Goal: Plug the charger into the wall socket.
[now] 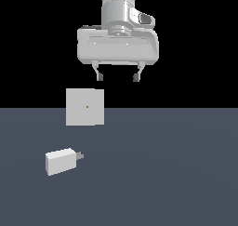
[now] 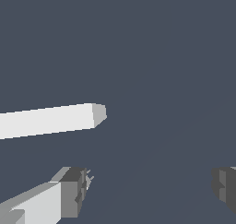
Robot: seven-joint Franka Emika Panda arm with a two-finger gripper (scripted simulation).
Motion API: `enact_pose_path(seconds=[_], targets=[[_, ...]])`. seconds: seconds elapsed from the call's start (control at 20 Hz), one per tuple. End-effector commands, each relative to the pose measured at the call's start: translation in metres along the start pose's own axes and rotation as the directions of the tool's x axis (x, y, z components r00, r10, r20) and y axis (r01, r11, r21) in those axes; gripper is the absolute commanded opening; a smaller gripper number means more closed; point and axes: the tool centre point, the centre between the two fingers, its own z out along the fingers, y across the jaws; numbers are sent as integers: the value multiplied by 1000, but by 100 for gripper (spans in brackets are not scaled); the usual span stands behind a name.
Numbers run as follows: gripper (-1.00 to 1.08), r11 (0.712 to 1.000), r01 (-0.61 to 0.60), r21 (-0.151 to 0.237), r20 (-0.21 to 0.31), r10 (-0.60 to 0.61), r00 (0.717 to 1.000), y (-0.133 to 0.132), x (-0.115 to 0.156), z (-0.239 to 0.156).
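With its fingers spread and empty, the end effector [image 1: 117, 76] should be lowered squarely over the charger [image 1: 61, 161], gripped clear of its prongs [image 1: 80, 156].

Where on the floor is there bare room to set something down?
The whole stretch on the exterior view's right of the charger and wall socket is bare. The strip in front of the charger is bare too. Only the patch between those two is tight. The open gripper hangs above.
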Motion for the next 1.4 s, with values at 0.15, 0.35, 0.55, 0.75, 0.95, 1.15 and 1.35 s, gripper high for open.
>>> enact_pose_path(seconds=[0.15,0.35,0.55,0.75,0.95,1.15,1.35], targets=[[100,1000,-6,0,0,6,1000,0,-1,1],[100,1000,-31,-1,-2,31,1000,-1,-5,3],[100,997,-75,-3,-4,75,997,-4,-12,9],[100,991,-137,-5,-7,137,991,-7,-22,16],[100,977,-215,-7,-12,215,976,-13,-34,25],[100,954,-300,-9,-17,300,954,-20,-47,35],[100,925,-381,-11,-22,380,925,-28,-58,45]])
